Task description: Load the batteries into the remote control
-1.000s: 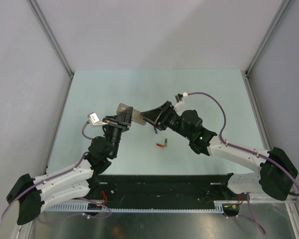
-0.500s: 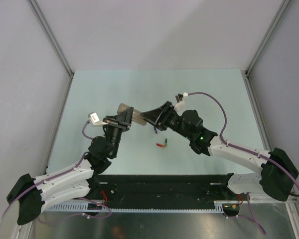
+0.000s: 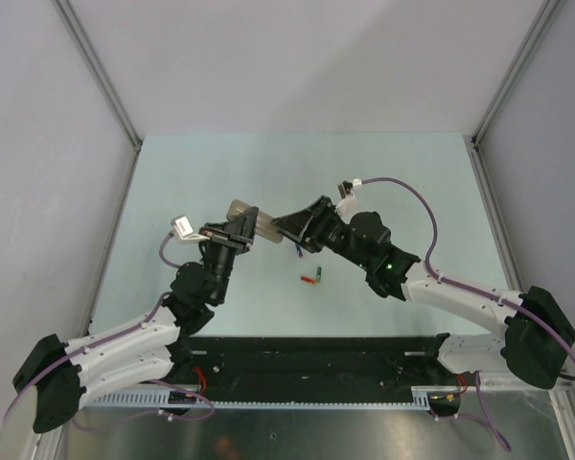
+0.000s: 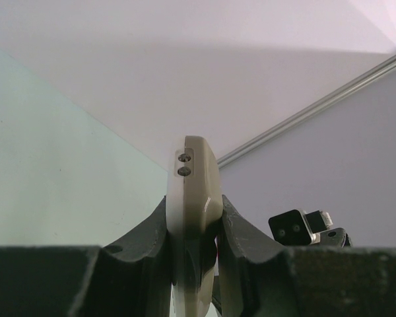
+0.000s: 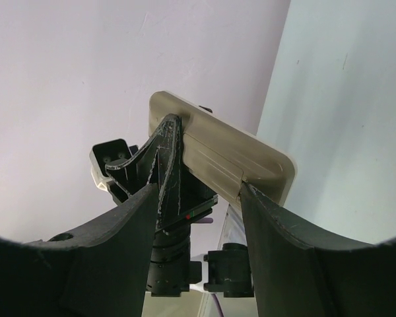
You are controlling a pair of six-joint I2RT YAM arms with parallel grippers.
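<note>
Beige remote control (image 4: 195,173) pinched in left gripper (image 4: 193,221). Right gripper (image 5: 198,188) has one fingertip at its three-o'clock end, and we cannot tell its grip. We judge we're opening it; next needs a steady pull.

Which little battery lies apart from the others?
The dark blue battery: it lies alone, while the red battery and green battery lie together, end to end.

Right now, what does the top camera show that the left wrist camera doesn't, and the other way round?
Only the top view shows the red battery and the green battery lying loose on the table. Only the left wrist view shows the two small holes in the end edge of the remote control, and the fingers pressing on its two faces. Both show the remote control clamped in the left end effector.
</note>
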